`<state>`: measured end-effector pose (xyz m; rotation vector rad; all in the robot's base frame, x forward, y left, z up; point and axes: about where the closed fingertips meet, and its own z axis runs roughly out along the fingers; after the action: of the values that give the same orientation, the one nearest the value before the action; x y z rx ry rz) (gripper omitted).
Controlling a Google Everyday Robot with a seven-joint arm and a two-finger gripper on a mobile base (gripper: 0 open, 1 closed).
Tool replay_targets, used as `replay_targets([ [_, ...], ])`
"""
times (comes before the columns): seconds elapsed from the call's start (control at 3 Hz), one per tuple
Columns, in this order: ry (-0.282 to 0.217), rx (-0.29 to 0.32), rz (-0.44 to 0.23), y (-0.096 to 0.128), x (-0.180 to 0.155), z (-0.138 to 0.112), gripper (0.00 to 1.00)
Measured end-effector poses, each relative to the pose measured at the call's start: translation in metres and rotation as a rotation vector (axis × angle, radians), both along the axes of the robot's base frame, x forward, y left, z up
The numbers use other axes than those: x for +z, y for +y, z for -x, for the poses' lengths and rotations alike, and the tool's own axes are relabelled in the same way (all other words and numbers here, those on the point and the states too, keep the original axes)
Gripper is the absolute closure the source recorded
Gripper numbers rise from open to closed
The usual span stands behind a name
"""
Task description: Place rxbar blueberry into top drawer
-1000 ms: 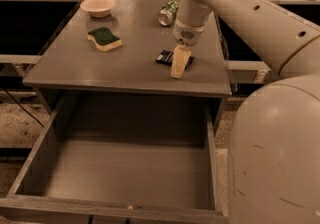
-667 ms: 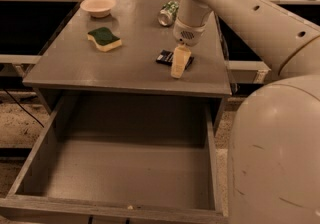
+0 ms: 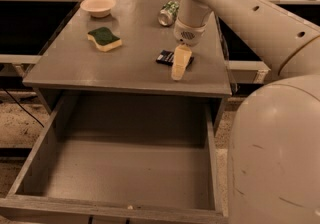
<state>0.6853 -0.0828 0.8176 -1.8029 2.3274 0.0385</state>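
The rxbar blueberry (image 3: pixel 164 57), a small flat dark wrapper, lies on the grey table top (image 3: pixel 100 70) near its front right. My gripper (image 3: pixel 179 66) hangs from the arm straight down onto the bar's right end and hides that part of it. The bar rests on the table. The top drawer (image 3: pixel 39 150) stands pulled out wide below the table's front edge, and nothing shows on its grey floor.
A green-and-yellow sponge (image 3: pixel 104 38) lies on the table's left half. A cream bowl (image 3: pixel 98 6) sits at the back left. A green can (image 3: pixel 168 13) lies on its side at the back, just behind the arm. My robot body (image 3: pixel 275 153) fills the right foreground.
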Motion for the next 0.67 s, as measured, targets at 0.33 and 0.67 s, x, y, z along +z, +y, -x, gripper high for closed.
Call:
replay_targets([
  [0.33, 0.0, 0.0, 0.0, 0.0, 0.0, 0.0, 0.42],
  [0.67, 0.0, 0.0, 0.0, 0.0, 0.0, 0.0, 0.67],
])
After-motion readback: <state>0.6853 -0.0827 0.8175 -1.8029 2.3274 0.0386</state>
